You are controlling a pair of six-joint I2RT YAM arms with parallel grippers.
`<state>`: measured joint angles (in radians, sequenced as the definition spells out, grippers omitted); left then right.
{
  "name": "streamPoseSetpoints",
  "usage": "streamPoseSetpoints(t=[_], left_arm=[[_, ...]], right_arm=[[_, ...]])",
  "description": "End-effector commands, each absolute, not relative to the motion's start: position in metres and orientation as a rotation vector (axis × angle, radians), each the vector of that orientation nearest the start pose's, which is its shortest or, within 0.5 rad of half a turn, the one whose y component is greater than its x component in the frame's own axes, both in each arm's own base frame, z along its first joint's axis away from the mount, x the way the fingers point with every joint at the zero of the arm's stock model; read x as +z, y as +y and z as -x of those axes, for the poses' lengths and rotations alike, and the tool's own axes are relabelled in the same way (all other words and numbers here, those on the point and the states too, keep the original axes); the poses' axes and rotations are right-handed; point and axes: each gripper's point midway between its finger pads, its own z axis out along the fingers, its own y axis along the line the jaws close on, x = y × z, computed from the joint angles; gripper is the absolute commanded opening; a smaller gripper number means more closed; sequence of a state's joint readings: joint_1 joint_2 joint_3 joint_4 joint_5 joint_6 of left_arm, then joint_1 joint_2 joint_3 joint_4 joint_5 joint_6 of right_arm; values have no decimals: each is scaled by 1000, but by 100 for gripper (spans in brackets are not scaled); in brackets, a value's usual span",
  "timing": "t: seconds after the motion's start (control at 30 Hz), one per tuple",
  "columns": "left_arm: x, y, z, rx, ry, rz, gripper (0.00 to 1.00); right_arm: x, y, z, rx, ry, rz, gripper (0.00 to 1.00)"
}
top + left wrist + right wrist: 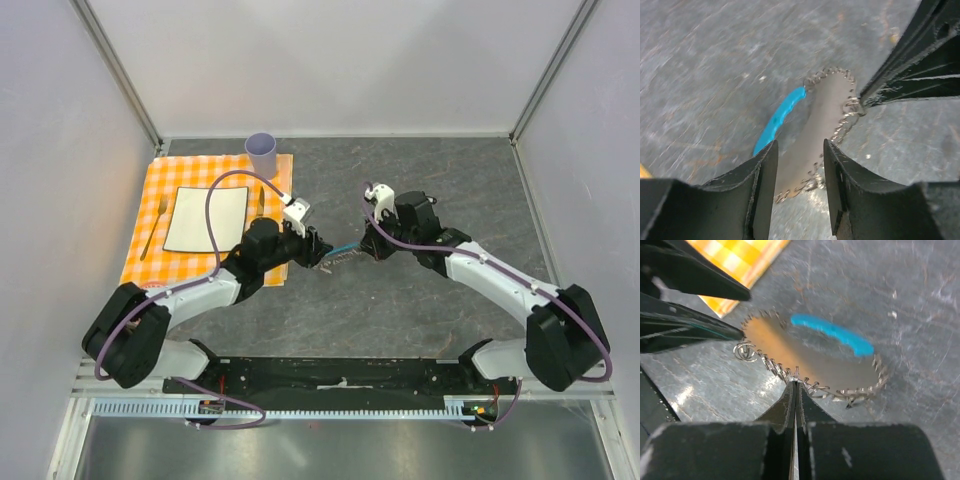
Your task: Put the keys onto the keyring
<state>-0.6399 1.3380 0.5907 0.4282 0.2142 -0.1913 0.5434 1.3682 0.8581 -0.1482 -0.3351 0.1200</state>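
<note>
The keyring [341, 253], a thin grey chain loop with a blue curved section [832, 333], is held up above the dark table between the two arms. My right gripper [796, 383] is shut on the chain's near side, and in the left wrist view its black fingers [910, 75] pinch the loop's edge. My left gripper [800, 145] stands open, its fingers either side of the loop's end [795, 187] without clamping it. A small split ring [745, 351] hangs on the chain near the left fingers [690, 330]. The keys are out of view.
An orange checked placemat [150, 240] lies at the left with a white plate [205, 220], a fork [152, 235] and other cutlery [260, 200]. A lilac cup [262, 152] stands at its far edge. White walls enclose the table.
</note>
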Motion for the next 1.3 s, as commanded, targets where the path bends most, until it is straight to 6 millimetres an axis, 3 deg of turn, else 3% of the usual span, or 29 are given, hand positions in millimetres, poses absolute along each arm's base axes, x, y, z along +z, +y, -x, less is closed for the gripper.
streamPoseSetpoints(t=[0.0, 0.2, 0.5, 0.7, 0.9, 1.27], left_arm=[[198, -304, -292, -993, 1578, -688, 49], [212, -310, -271, -1088, 1456, -881, 50], [214, -316, -244, -1156, 1371, -1125, 54], [213, -320, -240, -1167, 1331, -1192, 53], [188, -324, -244, -1168, 1340, -1259, 53], [175, -333, -249, -1209, 1327, -1260, 49]], right_arm=[[186, 260, -283, 776, 1992, 804, 0], [214, 262, -270, 776, 1898, 889, 0], [222, 271, -247, 851, 1843, 1002, 0], [218, 273, -244, 846, 1844, 1025, 0], [212, 274, -244, 842, 1858, 1030, 0], [205, 272, -245, 826, 1868, 1017, 0]])
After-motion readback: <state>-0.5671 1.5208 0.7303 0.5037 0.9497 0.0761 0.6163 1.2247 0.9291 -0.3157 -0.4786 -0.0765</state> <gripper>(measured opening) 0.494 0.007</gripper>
